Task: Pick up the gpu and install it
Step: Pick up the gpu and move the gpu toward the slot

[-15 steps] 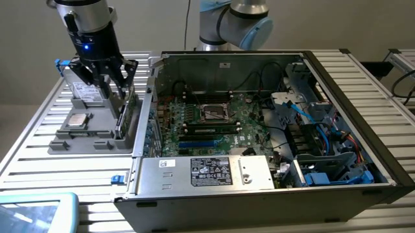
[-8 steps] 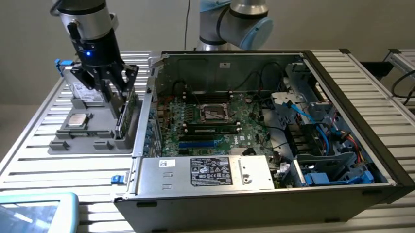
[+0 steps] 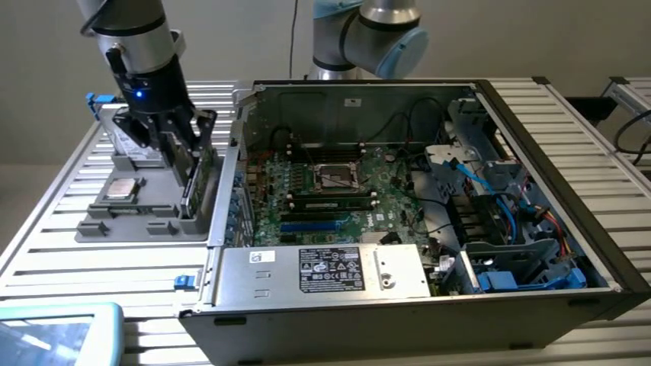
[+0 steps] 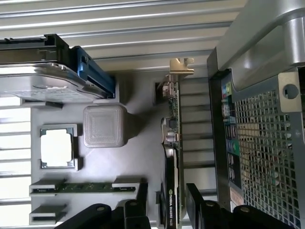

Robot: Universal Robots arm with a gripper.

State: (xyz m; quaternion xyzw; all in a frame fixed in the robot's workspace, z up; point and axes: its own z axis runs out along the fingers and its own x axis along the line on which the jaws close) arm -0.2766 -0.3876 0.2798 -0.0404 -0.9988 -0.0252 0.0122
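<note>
- Gpu (image 4: 172, 143) stands on its long edge in a slot of the grey parts tray (image 4: 138, 95), and its lower end runs in between the jaws.
- The gripper (image 4: 167, 187) hangs directly over the card with its jaws spread. One black finger (image 4: 143, 195) is on each side of the card.
- On the black-faced side, a clear gap shows between finger and card. On the green-board side, the finger sits just beside the card, and contact cannot be told.
- The card's silver bracket (image 4: 181, 67) is at the end farthest from the jaws. An Nvidia Quadro marking lies on the edge between them.
- In the exterior view the gripper (image 3: 183, 171) reaches down onto the tray (image 3: 122, 221), and the gpu (image 3: 201, 194) stands upright at its fingertips, not lifted.
- Beyond the finger on the black-faced side lie a memory stick (image 4: 86, 187), a processor chip (image 4: 56, 147) and a hard drive (image 4: 43, 81). All three rest in their own tray pockets, apart from the jaws.
- Beyond the other finger is the perforated rear wall (image 4: 267, 157) of the computer case (image 3: 407, 320), close to the tray.
- The case lies open on the slatted table (image 3: 61, 252), with its motherboard (image 3: 336, 191) facing up, well apart from the jaws.
</note>
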